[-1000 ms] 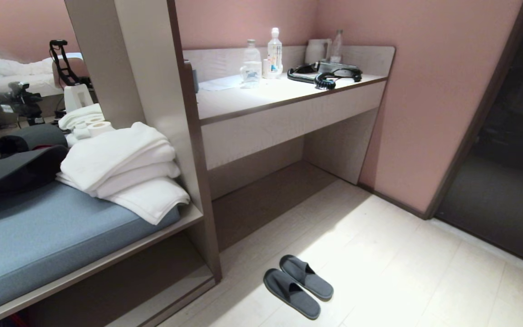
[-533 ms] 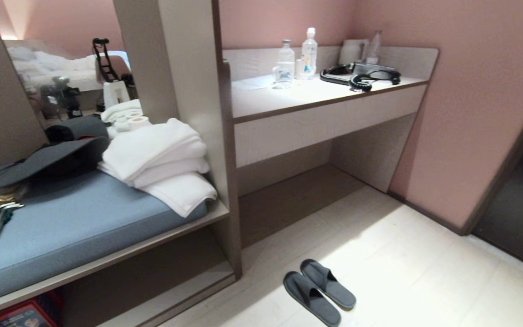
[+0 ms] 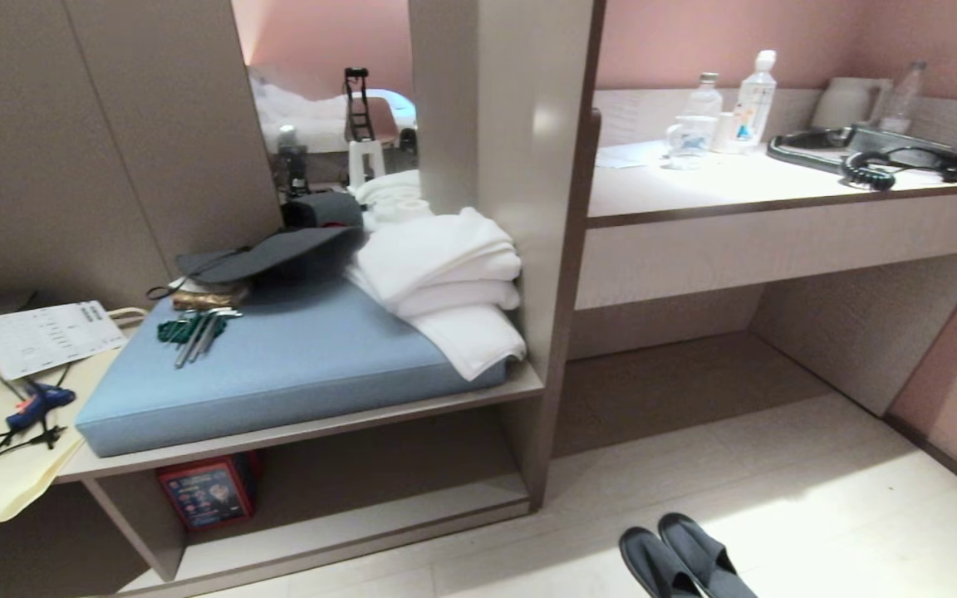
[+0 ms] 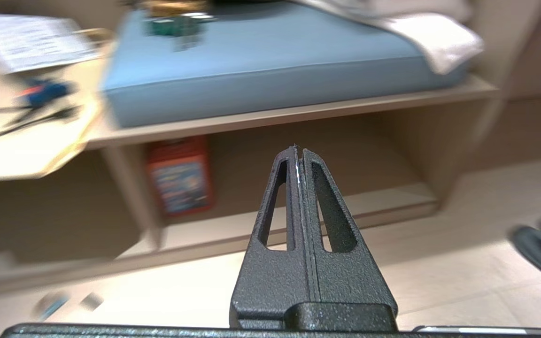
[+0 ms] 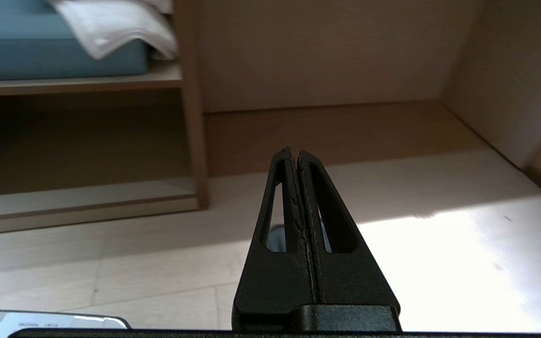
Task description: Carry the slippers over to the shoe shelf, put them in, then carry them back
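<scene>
The slippers point(image 3: 686, 561) lie side by side on the pale floor point(image 3: 819, 515), in front of and to the right of the low shoe shelf point(image 3: 345, 531). A blue cushion point(image 3: 296, 365) tops the shelf. The left pincer point(image 4: 298, 152) and right pincer point(image 5: 293, 154) are both closed, empty, above the floor.

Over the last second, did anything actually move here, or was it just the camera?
Only the view swung left: the whole scene slid right. The slippers lie paired on the floor as before, untouched, beside the shoe shelf. Left gripper and right gripper are shut and empty.
</scene>
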### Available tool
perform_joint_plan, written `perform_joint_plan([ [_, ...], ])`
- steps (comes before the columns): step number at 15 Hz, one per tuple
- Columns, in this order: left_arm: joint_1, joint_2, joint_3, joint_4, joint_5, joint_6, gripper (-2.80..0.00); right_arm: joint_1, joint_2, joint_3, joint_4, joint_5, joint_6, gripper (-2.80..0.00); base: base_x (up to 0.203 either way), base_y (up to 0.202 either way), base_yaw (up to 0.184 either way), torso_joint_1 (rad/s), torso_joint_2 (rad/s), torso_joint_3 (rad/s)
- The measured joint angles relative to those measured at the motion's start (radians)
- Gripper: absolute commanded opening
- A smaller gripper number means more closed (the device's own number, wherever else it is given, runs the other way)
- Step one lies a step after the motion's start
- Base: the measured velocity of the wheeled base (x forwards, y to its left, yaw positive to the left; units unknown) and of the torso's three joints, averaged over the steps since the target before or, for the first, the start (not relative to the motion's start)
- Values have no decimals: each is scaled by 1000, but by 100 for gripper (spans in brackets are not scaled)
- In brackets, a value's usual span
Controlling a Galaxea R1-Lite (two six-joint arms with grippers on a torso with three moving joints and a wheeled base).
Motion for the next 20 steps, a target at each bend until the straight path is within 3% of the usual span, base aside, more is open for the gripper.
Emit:
perform_joint_plan([
  [8, 0, 0, 0, 0, 0, 1, -280, 0, 0, 0, 1, -1, 7, -280, 0, -7, 151, 4, 3, 2],
  [20, 0, 0, 0, -1, 0, 10, -280, 0, 0, -2, 1, -3, 3, -280, 0, 0, 0, 0, 0, 0],
])
